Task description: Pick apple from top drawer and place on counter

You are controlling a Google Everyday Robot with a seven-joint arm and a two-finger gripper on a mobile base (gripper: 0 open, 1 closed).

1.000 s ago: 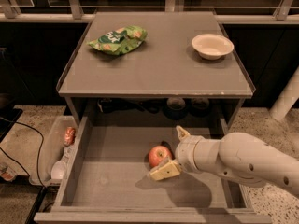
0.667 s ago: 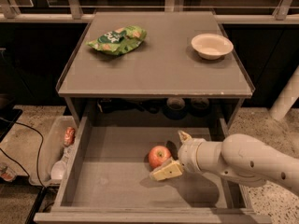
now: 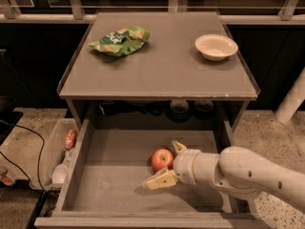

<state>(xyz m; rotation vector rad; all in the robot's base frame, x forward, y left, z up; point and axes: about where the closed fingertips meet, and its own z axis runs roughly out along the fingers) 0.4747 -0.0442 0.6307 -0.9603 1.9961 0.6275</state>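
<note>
The red apple (image 3: 162, 159) lies on the flat bottom of the open top drawer (image 3: 112, 173), right of its middle. My gripper (image 3: 167, 165) reaches in from the right on a white arm. Its fingers are open, one fingertip (image 3: 179, 146) behind the apple and the other (image 3: 156, 182) in front of it, so the apple sits between them, close to the wrist. The grey counter (image 3: 162, 66) lies above the drawer.
A green chip bag (image 3: 120, 40) lies on the counter's back left and a white bowl (image 3: 216, 46) on its back right. A translucent plastic bin (image 3: 51, 159) with a small orange-red packet (image 3: 70, 139) stands on the floor left of the drawer.
The gripper has shifted slightly left, closing around the apple's sides. The apple has not moved.
</note>
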